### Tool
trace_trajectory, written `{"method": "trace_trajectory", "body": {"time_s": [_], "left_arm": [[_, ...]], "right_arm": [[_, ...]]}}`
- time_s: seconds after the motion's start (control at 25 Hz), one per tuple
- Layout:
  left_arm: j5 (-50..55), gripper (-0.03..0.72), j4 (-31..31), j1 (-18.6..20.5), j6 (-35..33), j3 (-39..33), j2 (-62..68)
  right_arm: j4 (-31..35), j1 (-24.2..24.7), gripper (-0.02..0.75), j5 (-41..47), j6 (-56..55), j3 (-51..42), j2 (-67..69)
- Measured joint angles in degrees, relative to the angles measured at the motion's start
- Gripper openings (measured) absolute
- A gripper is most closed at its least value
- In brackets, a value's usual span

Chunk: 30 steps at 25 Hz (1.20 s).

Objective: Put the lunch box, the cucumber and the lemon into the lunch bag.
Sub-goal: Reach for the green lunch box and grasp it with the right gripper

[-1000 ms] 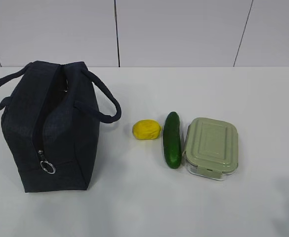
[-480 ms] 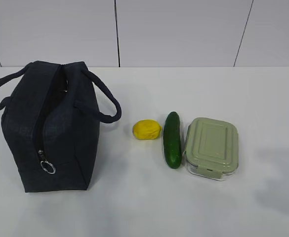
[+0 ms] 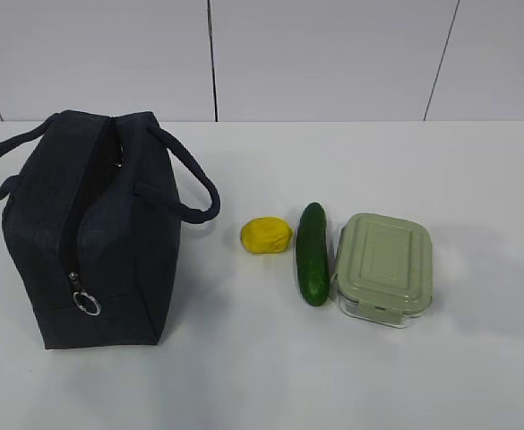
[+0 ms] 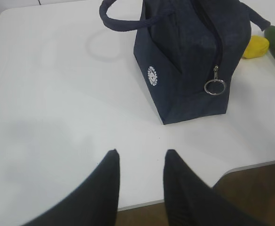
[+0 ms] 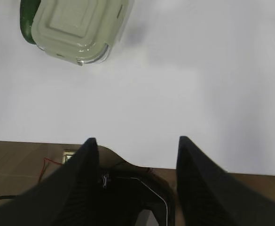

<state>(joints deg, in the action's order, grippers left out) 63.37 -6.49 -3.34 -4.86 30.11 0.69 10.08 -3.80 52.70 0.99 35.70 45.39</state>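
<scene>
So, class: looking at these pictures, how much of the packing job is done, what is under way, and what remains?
Done: nothing is packed. The lunch bag stands with its top zipper open. In hand: nothing; the left gripper and right gripper are both open and empty, at the table's near edge. Left: the lemon, cucumber and lunch box, lined up beside the bag, must all go in.

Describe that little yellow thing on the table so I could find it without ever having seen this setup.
Start at the dark navy fabric lunch bag on the left of the white table. To its right three things lie in a row; the nearest is the small, lumpy, bright yellow lemon. It is smaller and rounder than the long dark green cucumber beside it.
</scene>
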Motion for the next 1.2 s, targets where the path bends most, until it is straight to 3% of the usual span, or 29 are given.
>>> {"method": "trace_trajectory", "body": {"time_s": [0.16,0.44,0.88,1.2], "left_arm": [[0.0,0.226,0.0,0.0,0.0,0.0,0.0],[0.0,0.226,0.0,0.0,0.0,0.0,0.0],[0.0,0.226,0.1,0.0,0.0,0.0,0.0],[0.0,0.226,0.1,0.0,0.0,0.0,0.0]], "right_arm": [[1.2,0.0,0.398,-0.6,0.3,4.4,7.8],[11.9,0.0,0.398,-1.4,8.5,9.7,19.9],[35.5,0.1,0.398,-2.5,26.5,10.7,34.2],[50.5,9.3,0.398,6.8,38.7,13.3,42.3]]}}
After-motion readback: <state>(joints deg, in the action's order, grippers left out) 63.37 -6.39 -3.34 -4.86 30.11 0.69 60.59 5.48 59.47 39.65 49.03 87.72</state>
